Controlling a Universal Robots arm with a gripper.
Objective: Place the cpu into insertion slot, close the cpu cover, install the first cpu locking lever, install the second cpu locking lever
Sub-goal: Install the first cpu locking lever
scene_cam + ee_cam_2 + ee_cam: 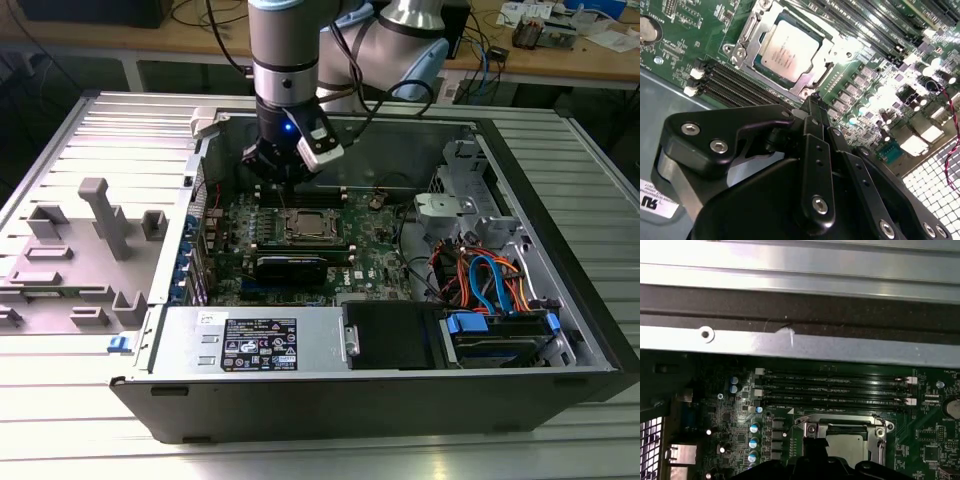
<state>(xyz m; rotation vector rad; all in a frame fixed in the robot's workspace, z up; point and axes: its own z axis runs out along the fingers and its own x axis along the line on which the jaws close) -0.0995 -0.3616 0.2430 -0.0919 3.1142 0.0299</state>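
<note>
Print covers the cpu [790, 51] top, and a printed label [259, 345] sticks on the grey box [190, 345]. The second wrist view shows the gripper [812, 102] with its fingers [816, 147] pressed together, holding nothing. The cpu sits in the slot [759, 64] just past the fingertips, with the cover [747, 35] lying flat around it. The exterior view shows the arm [285, 60] pointing straight down into the case [300, 408].

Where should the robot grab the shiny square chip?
Probably by two opposite edges of the cpu, from straight above: it lies flat, face up, in the insertion slot. The cpu cover frames its rim, so those edges look hard to reach.
</note>
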